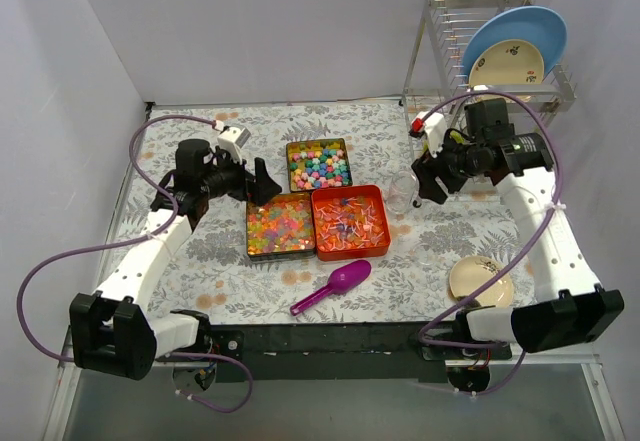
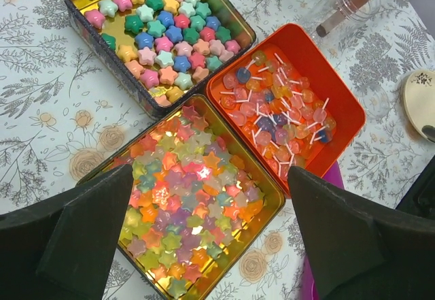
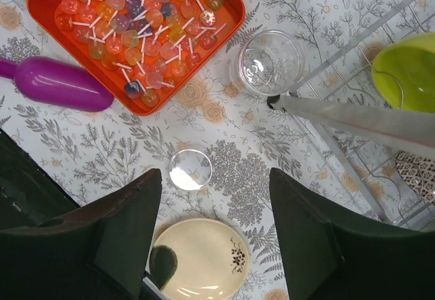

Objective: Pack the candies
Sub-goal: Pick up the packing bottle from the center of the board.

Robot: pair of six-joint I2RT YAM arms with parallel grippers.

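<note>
The candies lie in three trays mid-table. Pastel star candies (image 1: 319, 164) (image 2: 163, 38) fill a gold tin. Translucent star gummies (image 1: 279, 226) (image 2: 194, 205) fill a second gold tin. Small clear-wrapped stick candies (image 1: 350, 221) (image 2: 282, 113) (image 3: 139, 24) lie in an orange tray. My left gripper (image 1: 265, 181) (image 2: 209, 174) is open and empty, hovering over the gummy tin. My right gripper (image 1: 425, 186) (image 3: 216, 177) is open and empty, above the table between a clear cup (image 1: 402, 189) (image 3: 270, 62) and a cream plate (image 3: 204, 259).
A purple scoop (image 1: 335, 286) (image 3: 58, 82) lies in front of the orange tray. A clear round lid (image 3: 190, 169) lies on the cloth. The cream plate (image 1: 481, 281) sits front right. A dish rack (image 1: 490, 41) with plates stands back right.
</note>
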